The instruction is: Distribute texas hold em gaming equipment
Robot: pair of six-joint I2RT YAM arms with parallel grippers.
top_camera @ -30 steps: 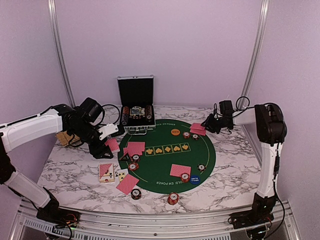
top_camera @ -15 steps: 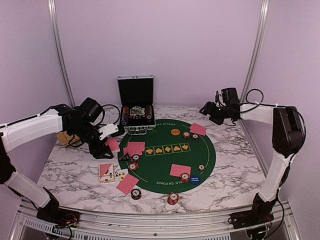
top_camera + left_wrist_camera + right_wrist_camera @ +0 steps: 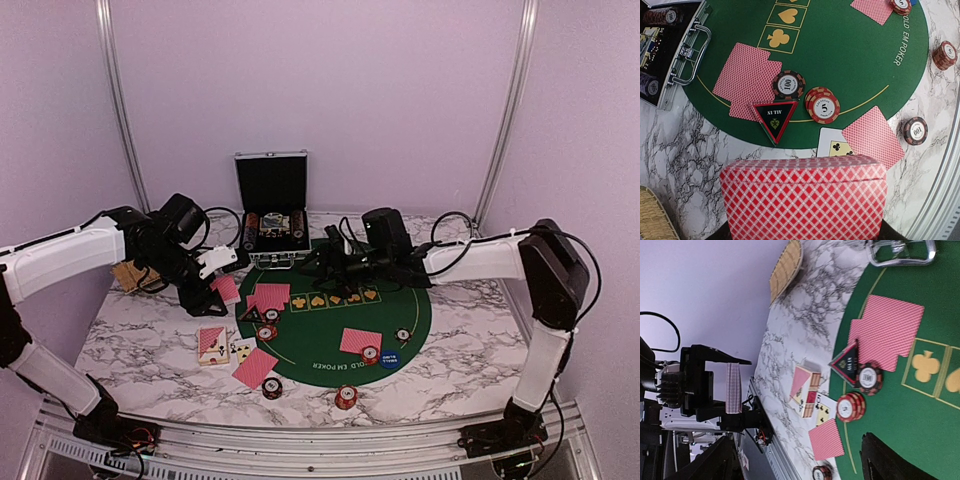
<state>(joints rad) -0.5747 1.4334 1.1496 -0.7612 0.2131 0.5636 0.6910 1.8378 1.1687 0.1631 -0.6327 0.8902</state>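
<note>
My left gripper is shut on a deck of red-backed playing cards, held above the marble table left of the green mat. Below it on the mat lie overlapping face-down cards, a black triangular marker, a striped poker chip and a short chip stack. A face-up club card and a face-down card lie at the mat's edge. My right gripper hovers over the mat's far middle, open, with nothing between its fingers. A blue marker disc lies near the front.
An open silver-edged black case stands behind the mat. The woven tan tray sits at the far left. A card box lies on the marble front left. More chips rest near the front edge.
The right arm swung from the table's far right to over the mat's middle, its jaws opening wide. The left arm and its deck stayed put.
</note>
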